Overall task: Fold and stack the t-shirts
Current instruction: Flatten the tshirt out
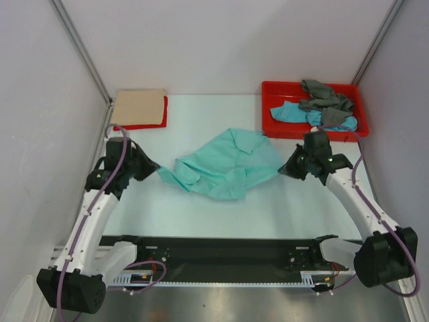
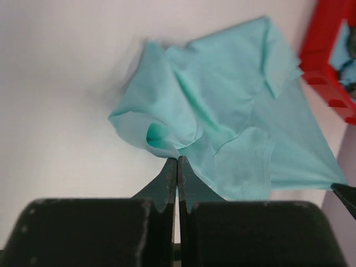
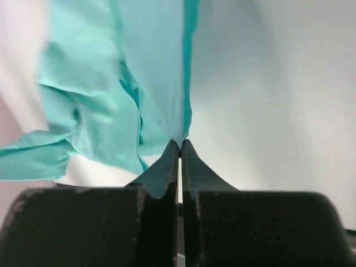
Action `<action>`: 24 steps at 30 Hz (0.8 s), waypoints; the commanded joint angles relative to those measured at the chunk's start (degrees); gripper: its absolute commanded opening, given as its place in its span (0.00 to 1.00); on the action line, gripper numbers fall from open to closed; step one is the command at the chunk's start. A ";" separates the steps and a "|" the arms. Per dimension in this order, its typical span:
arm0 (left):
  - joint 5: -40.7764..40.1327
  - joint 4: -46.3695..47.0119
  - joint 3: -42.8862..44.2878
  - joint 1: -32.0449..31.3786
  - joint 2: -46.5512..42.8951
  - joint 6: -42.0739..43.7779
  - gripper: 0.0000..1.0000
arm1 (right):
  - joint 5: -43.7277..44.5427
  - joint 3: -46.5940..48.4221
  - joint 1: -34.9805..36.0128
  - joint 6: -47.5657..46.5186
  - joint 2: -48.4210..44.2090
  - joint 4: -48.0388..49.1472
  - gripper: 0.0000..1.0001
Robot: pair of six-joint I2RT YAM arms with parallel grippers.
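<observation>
Tabletop (image 1: 201, 215) is carrying the mint-green t-shirt (image 1: 228, 164), lying crumpled at centre; red tray (image 1: 288, 131) far right is holding grey t-shirt (image 1: 325, 95) and turquoise-blue t-shirt (image 1: 289, 113); beige t-shirt (image 1: 139, 106) is sitting folded far left; left claw (image 2: 177, 158) and right claw (image 3: 181, 141) are each clenching a mint-green edge.

Mid-frame, a plain mint-green t-shirt (image 1: 228, 164) lies on the pale, near-white desk (image 1: 201, 215). Upper right, a red tray (image 1: 267, 126) holds a grey t-shirt (image 1: 325, 94) and a turquoise-blue t-shirt (image 1: 288, 113). Upper left, a beige t-shirt (image 1: 139, 106) covers a red t-shirt (image 1: 144, 126), only its edges showing. The left gripper (image 1: 155, 168) and right gripper (image 1: 281, 169) are black, unpatterned.
</observation>
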 commanded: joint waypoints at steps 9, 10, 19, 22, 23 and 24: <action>5.57 1.11 43.22 0.48 7.20 6.64 0.00 | 1.24 40.72 -1.79 -13.09 4.36 -14.50 0.00; 4.70 0.41 46.06 0.48 7.91 7.08 0.00 | 1.67 43.19 -1.79 -13.63 5.33 -15.56 0.00; 9.79 5.49 53.66 5.49 10.38 1.11 0.00 | 3.61 60.61 -6.27 -15.65 8.15 -19.26 0.00; 11.54 6.03 51.90 6.19 12.47 -1.09 0.00 | 3.88 64.13 -8.20 -15.92 9.99 -19.87 0.00; 13.55 6.12 51.72 6.63 13.45 -1.53 0.00 | 2.40 66.22 -8.81 -15.48 10.95 -20.75 0.00; 14.44 5.42 54.07 6.72 14.24 -2.92 0.00 | 1.42 68.42 -9.34 -15.22 13.22 -22.67 0.00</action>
